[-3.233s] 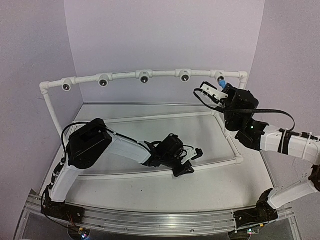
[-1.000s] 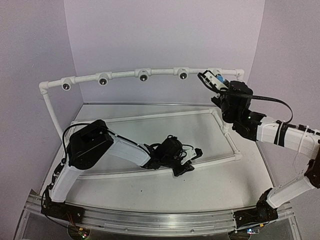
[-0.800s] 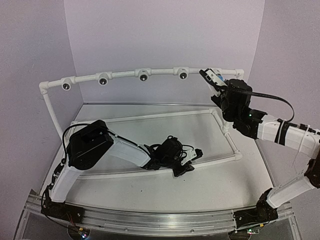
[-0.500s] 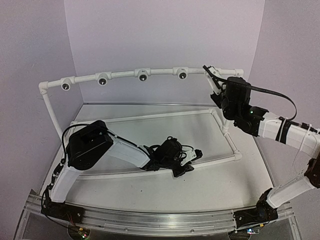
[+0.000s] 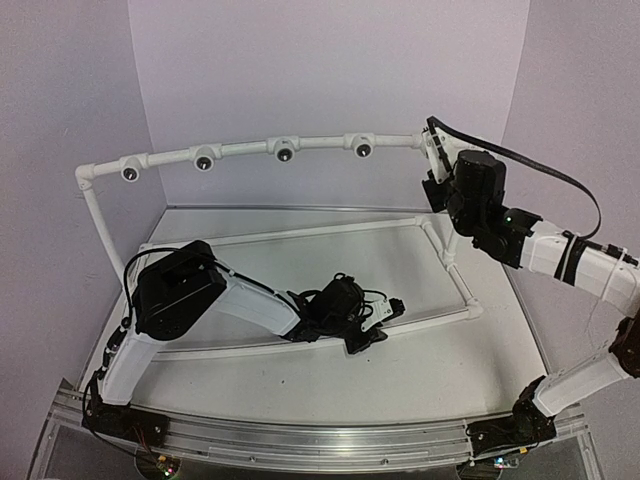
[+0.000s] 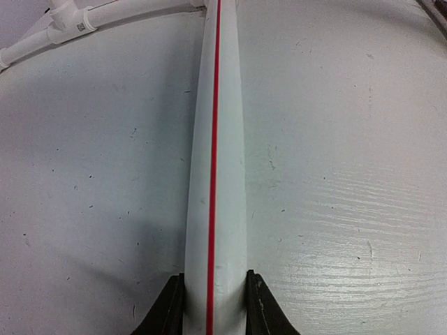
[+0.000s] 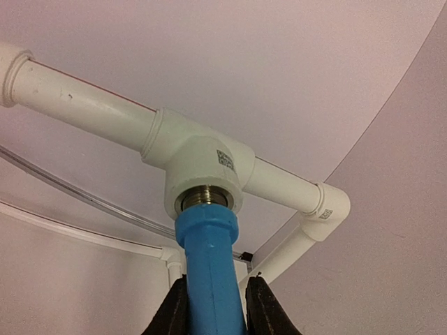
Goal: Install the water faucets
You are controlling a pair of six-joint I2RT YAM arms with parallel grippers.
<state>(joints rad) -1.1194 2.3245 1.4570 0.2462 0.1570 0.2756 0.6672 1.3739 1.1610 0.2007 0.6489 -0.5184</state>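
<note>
No words or numbers can be read. Tiny sticker (image 7: 225, 159) on white tee fitting (image 7: 185, 146). Second sticker (image 7: 326, 213) on corner elbow (image 7: 335, 201). Third sticker (image 6: 79, 26) on pipe joint (image 6: 64, 15). Print too small.

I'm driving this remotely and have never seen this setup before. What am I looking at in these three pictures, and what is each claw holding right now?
These are two robot arms bolted at the near edge of a table, each ending in a two-finger gripper. The wide picture comes from a fixed camera above and behind them; the other two come from cameras on the wrists. On the table stands a white pipe frame with a raised rear rail. The left gripper is shut on the frame's near bottom pipe, white with a red stripe, lying on the table. The right gripper is shut on a blue cylindrical piece, whose end sits in the mouth of the rightmost tee fitting on that rail.
</note>
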